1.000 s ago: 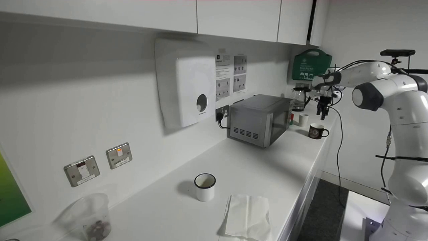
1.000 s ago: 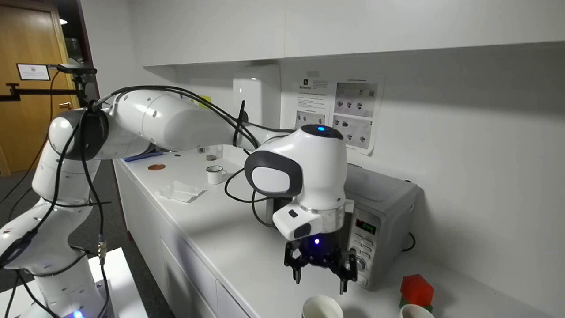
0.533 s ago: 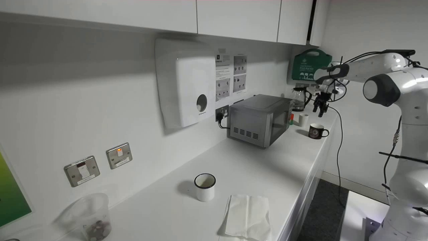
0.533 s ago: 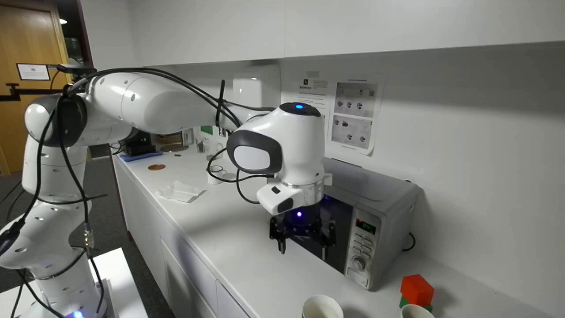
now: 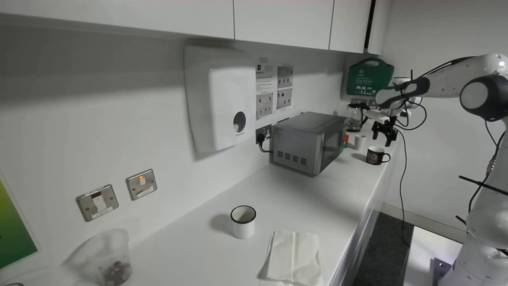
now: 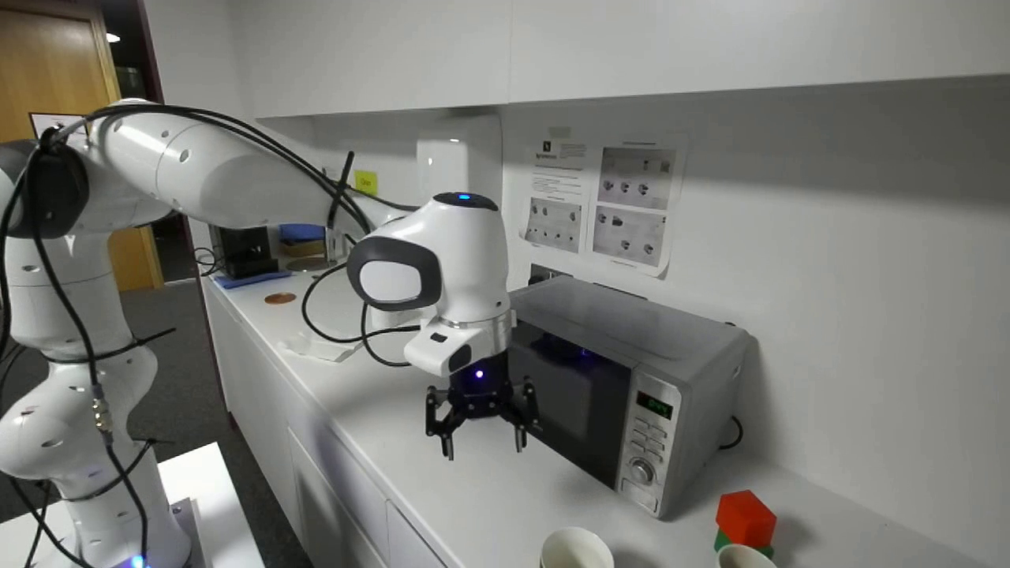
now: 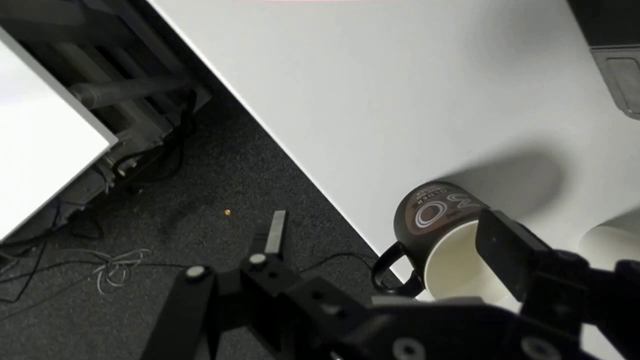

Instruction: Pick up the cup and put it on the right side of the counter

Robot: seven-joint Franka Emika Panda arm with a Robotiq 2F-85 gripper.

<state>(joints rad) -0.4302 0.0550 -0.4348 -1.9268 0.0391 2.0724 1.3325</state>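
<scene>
The cup (image 5: 374,156), a dark mug with a side handle and pale inside, stands upright on the white counter (image 5: 317,210) near its front edge. In an exterior view only the pale mouth of the cup (image 6: 576,548) shows at the bottom border. My gripper (image 6: 485,454) hangs above the counter, fingers wide apart and nothing between them. From the wrist, the cup (image 7: 425,215) appears below the open jaws, its handle toward the counter edge. One dark finger (image 7: 515,255) covers part of its mouth in that view; I see no grip on it.
A microwave (image 5: 301,143) stands against the wall beside the gripper. A plain white cup (image 5: 360,142) and a red block (image 6: 746,517) sit near the dark cup. Farther along are a dark-rimmed white cup (image 5: 243,229) and a paper napkin (image 5: 295,258).
In an exterior view my gripper has moved up and to the left, away from the cup, as the arm draws back. The jaws stay open. The cup has not moved.
</scene>
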